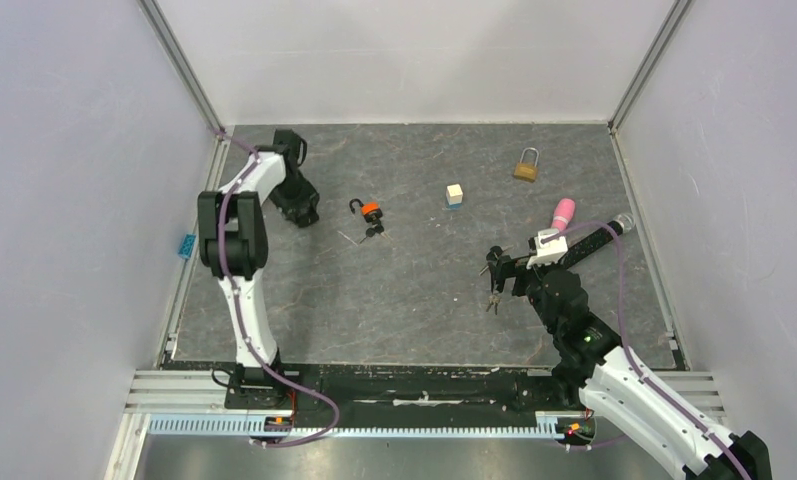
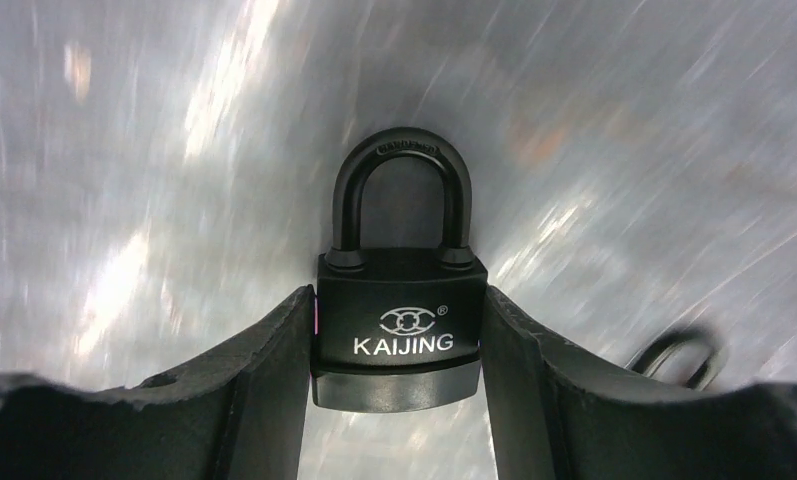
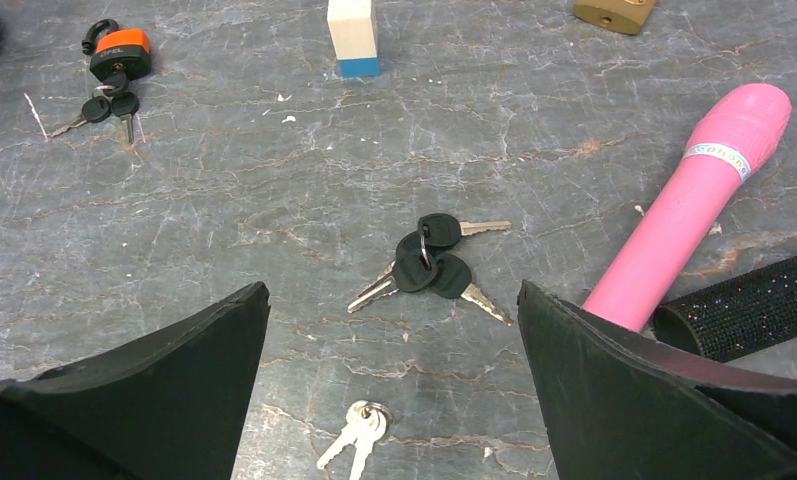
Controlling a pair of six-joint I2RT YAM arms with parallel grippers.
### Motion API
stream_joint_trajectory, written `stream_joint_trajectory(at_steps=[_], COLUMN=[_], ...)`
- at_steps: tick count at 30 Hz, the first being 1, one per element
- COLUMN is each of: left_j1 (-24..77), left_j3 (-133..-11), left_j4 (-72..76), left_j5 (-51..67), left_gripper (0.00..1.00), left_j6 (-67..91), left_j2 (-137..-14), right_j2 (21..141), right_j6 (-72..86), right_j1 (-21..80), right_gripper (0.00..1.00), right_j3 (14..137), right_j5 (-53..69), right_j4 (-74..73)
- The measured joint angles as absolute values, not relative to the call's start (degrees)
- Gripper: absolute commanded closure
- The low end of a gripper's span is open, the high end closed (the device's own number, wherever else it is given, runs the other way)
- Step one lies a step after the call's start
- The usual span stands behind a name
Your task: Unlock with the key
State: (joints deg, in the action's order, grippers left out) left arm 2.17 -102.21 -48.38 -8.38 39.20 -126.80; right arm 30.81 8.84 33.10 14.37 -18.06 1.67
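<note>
Grey veined bench (image 1: pixel 424 290) carries a black-headed key bunch (image 3: pixel 429 262), lying straight ahead between the wide-open right fingers (image 3: pixel 174 390); left fingers (image 2: pixel 244 390) clamp the black padlock (image 2: pixel 399 310), shackle pointing away, keyhole probably nearest the wrist.

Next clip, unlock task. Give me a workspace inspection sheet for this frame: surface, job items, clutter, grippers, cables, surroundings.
Surface: grey marbled table, a few pale specks.
Job's things: black padlock, shackle closed; black-headed keys and silver keys lying on the table.
Clutter: orange padlock with its own keys, white block, brass padlock, pink cylinder, black glitter roll.
Grippers: left gripper clamped on the black padlock's body; right gripper open above the black-headed keys.
Cables: purple cable looped by the left base, more along both arms; no snag seen.
Surroundings: plain walls on three sides; small blue object outside the left rail.
</note>
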Motion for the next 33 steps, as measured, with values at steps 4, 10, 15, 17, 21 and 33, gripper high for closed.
stream_joint_trajectory(at_steps=[4,10,15,17,21,33], left_j1=[2.8,5.2,11.6,14.5,19.2,23.2], left_j3=[-85.3,-68.6,-58.4,-54.8,-50.7,-46.7], left_j4=[-47.2,-45.3,-42.1,-40.5,-38.2,-34.2], left_j5=[-4.9,-0.4,2.0,3.2,5.2,6.1], left_gripper=[0.68,0.67,0.63,0.6,0.55,0.13], left_j6=[42.1,43.8,46.1,48.2,53.0,59.7], left_j2=[-115.5,-103.3,-96.2,-94.0,-90.9,-84.3], right_j2=[31.2,32.9,37.3,40.2,47.1,68.7], right_j6=[9.6,11.4,12.7,13.2,14.1,14.9], right_j1=[33.1,33.1,33.1,33.1,32.9,27.7], right_gripper=[0.05,0.06,0.09,0.1,0.11,0.27], right_j3=[14.3,14.3,14.6,15.5,18.5,31.0], right_j5=[-17.6,-16.6,-16.4,-16.3,-15.9,-14.1], right_j4=[1.6,1.3,0.4,-0.8,-2.8,-5.1])
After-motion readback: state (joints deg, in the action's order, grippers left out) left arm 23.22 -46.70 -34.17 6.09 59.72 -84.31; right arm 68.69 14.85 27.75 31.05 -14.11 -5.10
